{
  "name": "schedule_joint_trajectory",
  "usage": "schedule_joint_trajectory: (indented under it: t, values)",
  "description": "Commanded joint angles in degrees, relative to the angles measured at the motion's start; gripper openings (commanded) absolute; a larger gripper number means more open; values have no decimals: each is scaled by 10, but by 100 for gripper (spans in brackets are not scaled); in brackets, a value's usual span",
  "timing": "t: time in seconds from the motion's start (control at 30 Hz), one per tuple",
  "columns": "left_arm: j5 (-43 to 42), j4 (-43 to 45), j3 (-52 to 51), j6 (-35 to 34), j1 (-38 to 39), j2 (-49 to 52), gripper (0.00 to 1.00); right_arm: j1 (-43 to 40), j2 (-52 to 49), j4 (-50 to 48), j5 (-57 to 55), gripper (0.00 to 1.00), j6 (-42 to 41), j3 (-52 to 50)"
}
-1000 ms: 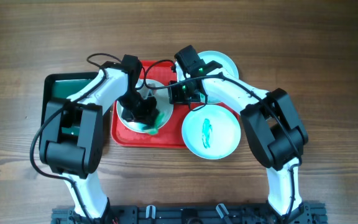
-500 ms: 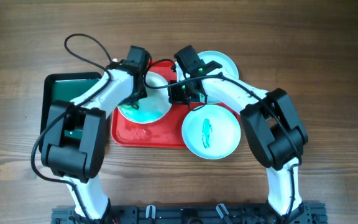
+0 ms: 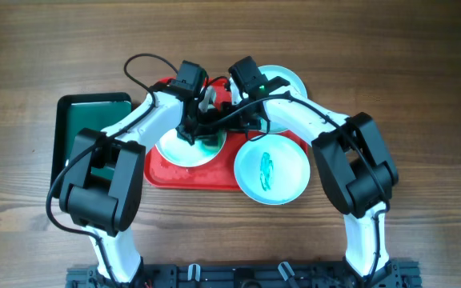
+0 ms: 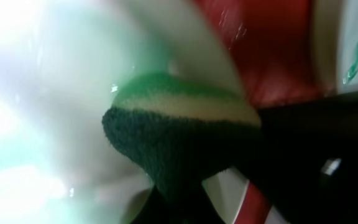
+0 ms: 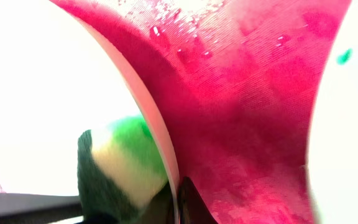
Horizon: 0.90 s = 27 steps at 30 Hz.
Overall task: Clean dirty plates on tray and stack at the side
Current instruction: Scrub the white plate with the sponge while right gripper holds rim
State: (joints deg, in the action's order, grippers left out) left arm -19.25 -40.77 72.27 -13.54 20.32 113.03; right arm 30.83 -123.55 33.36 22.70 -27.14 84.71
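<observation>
A white plate [image 3: 174,152] lies on the red tray [image 3: 214,178], its right edge tipped up. My left gripper [image 3: 201,132] is shut on a green and yellow sponge [image 4: 179,124] and presses it on the plate's wet face [image 4: 61,93], where a teal smear shows. My right gripper [image 3: 234,120] is shut on the plate's rim [image 5: 157,124]; the sponge [image 5: 120,168] shows just beyond it. An aqua plate [image 3: 272,170] with a teal smear sits at the tray's front right. A second aqua plate [image 3: 286,80] lies behind my right arm.
A dark green tray [image 3: 94,116] with a black rim sits left of the red tray. The red tray floor [image 5: 247,93] is wet with droplets. A black cable loops over the table behind my left arm [image 3: 146,64].
My left gripper has swept the sponge from the plate's front to its back left, then across to its right side. My right gripper has held still on the rim.
</observation>
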Motion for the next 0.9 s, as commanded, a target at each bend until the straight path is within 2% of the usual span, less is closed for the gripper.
schedule_joint_trajectory:
  t: [0.0, 0.1, 0.13, 0.2, 0.3, 0.37, 0.43, 0.6, 0.67, 0.77, 0.87]
  values:
    - [124, -49, -6, 23, -4, 16, 4, 8, -17, -1, -8, 4, 6, 0]
    - [382, -55, -6, -110, -9, 16, 4, 8, -17, 1, -8, 4, 6, 0]
    - [432, -52, -6, -137, -10, 16, 4, 8, -17, 1, -8, 4, 6, 0]
    - [499, -37, -6, -187, -9, 16, 4, 8, -17, 1, -8, 4, 6, 0]
    - [511, 2, -6, -204, -9, 16, 4, 8, -17, 1, -8, 4, 6, 0]
    - [487, 41, -6, -204, -8, 16, 4, 8, -17, 1, -8, 5, 6, 0]
    - [415, 74, -6, -196, -6, 16, 4, 8, -17, 1, -8, 4, 7, 0]
    - [-36, 159, -6, -55, -6, 16, 4, 8, -17, 0, -8, 4, 12, 0]
    - [-120, 158, -6, -25, -6, 16, 4, 8, -17, 0, -8, 4, 13, 0]
    - [-92, 96, -6, -16, -8, 16, 4, 8, -17, 1, -8, 4, 15, 0]
    - [76, 7, -6, -21, -9, 16, 4, 8, -17, 0, -8, 4, 15, 0]
